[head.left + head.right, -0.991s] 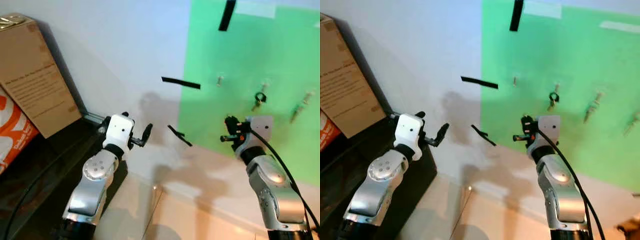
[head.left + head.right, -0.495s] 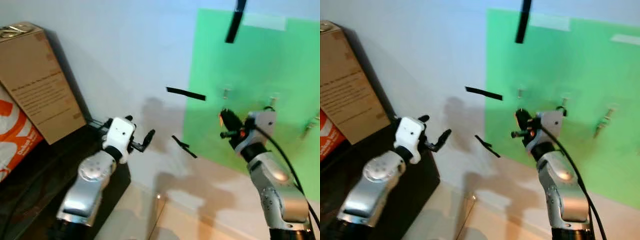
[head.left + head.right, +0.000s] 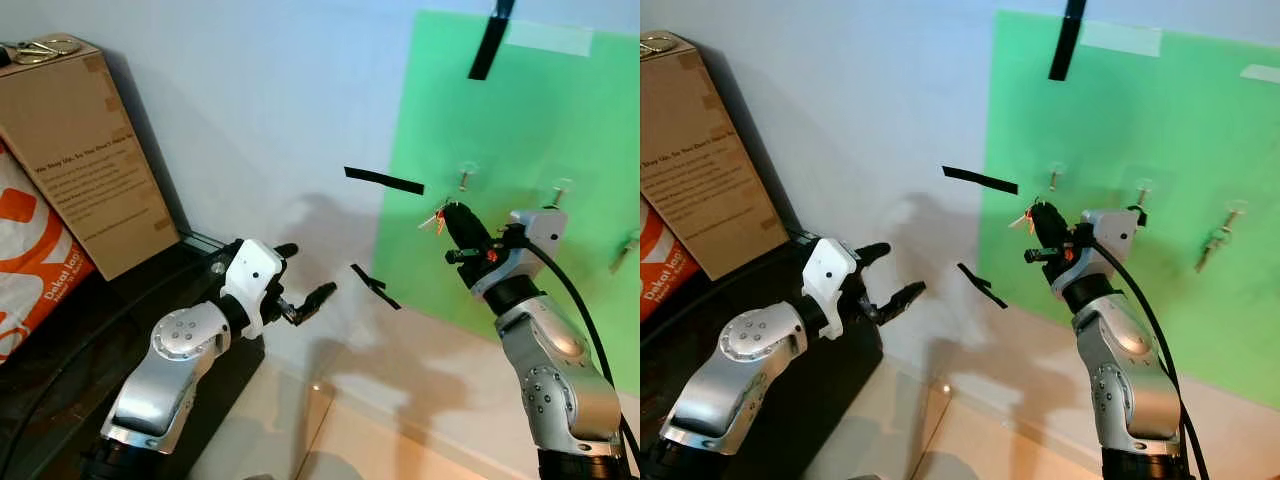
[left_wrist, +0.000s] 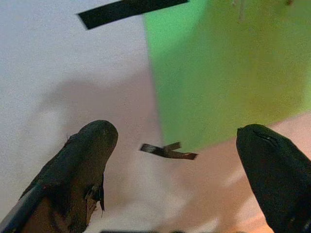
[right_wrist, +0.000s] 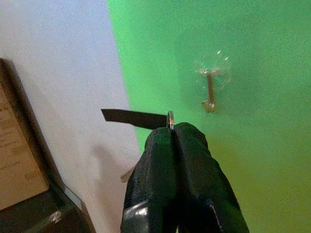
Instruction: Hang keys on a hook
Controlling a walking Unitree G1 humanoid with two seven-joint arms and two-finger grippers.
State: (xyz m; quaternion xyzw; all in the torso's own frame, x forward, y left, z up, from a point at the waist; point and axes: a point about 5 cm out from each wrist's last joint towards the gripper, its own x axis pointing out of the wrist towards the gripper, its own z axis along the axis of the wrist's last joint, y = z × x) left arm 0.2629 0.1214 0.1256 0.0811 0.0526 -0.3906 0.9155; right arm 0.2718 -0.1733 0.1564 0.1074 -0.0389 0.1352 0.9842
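Observation:
My right gripper is raised in front of the green wall panel, shut on a key ring. Silver and orange keys stick out beside its fingertips. The leftmost small hook is just above and a little behind the gripper, and it is bare in the right wrist view. A second hook is to its right. A third hook further right carries hanging keys. My left gripper is held out lower left, near the white wall, open with nothing between its fingers.
Black tape strips are stuck on the wall and panel. A cardboard box and an orange bag stand on a dark cabinet at the left. Pale floor lies below the wall.
The view has shifted. My right gripper has risen with the keys to just below the leftmost hook. My left gripper has reached forward with its fingers still open.

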